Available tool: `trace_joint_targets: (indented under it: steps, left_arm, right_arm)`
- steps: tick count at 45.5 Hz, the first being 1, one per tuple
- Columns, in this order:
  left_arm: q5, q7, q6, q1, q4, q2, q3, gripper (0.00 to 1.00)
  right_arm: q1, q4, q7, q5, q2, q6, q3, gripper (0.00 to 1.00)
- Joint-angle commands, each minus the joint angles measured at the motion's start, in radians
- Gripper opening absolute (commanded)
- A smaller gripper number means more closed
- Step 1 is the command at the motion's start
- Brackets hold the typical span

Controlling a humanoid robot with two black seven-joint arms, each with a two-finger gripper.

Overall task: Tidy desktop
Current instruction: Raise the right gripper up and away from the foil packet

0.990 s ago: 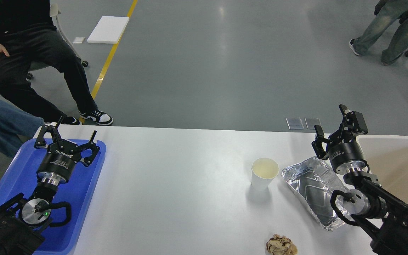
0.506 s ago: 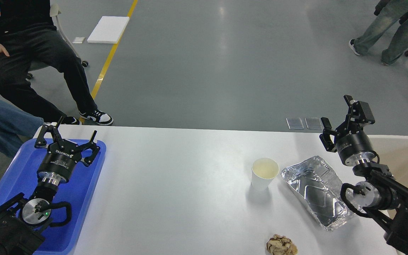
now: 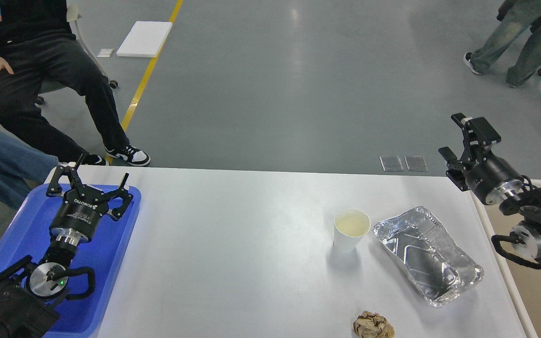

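on large smooth white desktop [image 3: 233, 244]: crumpled silver foil tray [image 3: 428, 256], light, flimsy, grip rim; left gripper [image 3: 89, 185] spread wide, empty; right gripper [image 3: 458, 141] parted, empty.

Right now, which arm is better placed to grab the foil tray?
Right. The right gripper is open above the table's far right corner, close to the foil tray. The left gripper hovers over the blue tray, across the desktop.
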Motion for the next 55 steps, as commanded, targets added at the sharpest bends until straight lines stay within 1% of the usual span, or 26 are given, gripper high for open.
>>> trace_joint_targets:
  steps: [1, 5, 9, 12, 16, 20, 24, 28, 33, 38, 43, 45, 46, 52, 55]
  left_arm:
    - [0.0, 0.0, 0.0, 0.0, 0.0, -0.001, 0.0, 0.99]
    - [0.0, 0.0, 0.0, 0.0, 0.0, 0.0, 0.0, 0.99]
    - [0.0, 0.0, 0.0, 0.0, 0.0, -0.001, 0.0, 0.99]
    - [0.0, 0.0, 0.0, 0.0, 0.0, 0.0, 0.0, 0.99]
    - [0.0, 0.0, 0.0, 0.0, 0.0, -0.001, 0.0, 0.99]
    - [0.0, 0.0, 0.0, 0.0, 0.0, 0.0, 0.0, 0.99]
    - [0.0, 0.0, 0.0, 0.0, 0.0, 0.0, 0.0, 0.99]
    - [0.0, 0.0, 0.0, 0.0, 0.0, -0.001, 0.0, 0.99]
    - [0.0, 0.0, 0.0, 0.0, 0.0, 0.0, 0.0, 0.99]
    - [0.0, 0.0, 0.0, 0.0, 0.0, 0.0, 0.0, 0.99]
    - [0.0, 0.0, 0.0, 0.0, 0.0, 0.0, 0.0, 0.99]
    - [0.0, 0.0, 0.0, 0.0, 0.0, 0.0, 0.0, 0.99]
    - [0.0, 0.0, 0.0, 0.0, 0.0, 0.0, 0.0, 0.99]
    - [0.0, 0.0, 0.0, 0.0, 0.0, 0.0, 0.0, 0.99]
    - [0.0, 0.0, 0.0, 0.0, -0.001, -0.001, 0.0, 0.99]
  right_arm:
    - [0.227, 0.049, -0.003, -0.005, -0.096, 0.043, -0.346, 1.0]
    - [0.339, 0.099, -0.003, -0.005, -0.148, 0.112, -0.49, 1.0]
    - [0.444, 0.122, -0.005, -0.005, -0.182, 0.205, -0.607, 1.0]
    - [0.537, 0.124, -0.006, -0.017, -0.185, 0.297, -0.718, 1.0]
    - [0.681, 0.128, -0.008, -0.017, -0.176, 0.394, -0.89, 1.0]
    - [0.813, 0.165, -0.008, -0.035, -0.147, 0.483, -1.03, 1.0]
    - [0.945, 0.202, -0.009, -0.09, -0.089, 0.541, -1.165, 1.0]
    - [1.065, 0.236, -0.009, -0.109, 0.018, 0.587, -1.32, 1.0]
    - [1.165, 0.279, -0.009, -0.133, 0.138, 0.635, -1.446, 1.0]
    - [1.229, 0.306, -0.009, -0.17, 0.25, 0.658, -1.521, 1.0]
    - [1.295, 0.329, -0.012, -0.196, 0.319, 0.673, -1.569, 1.0]
    - [1.321, 0.345, -0.02, -0.218, 0.345, 0.673, -1.579, 1.0]
    - [1.349, 0.369, -0.032, -0.257, 0.377, 0.673, -1.598, 1.0]
    - [1.403, 0.388, -0.037, -0.311, 0.454, 0.684, -1.627, 1.0]
    - [1.412, 0.388, -0.038, -0.328, 0.474, 0.721, -1.636, 1.0]
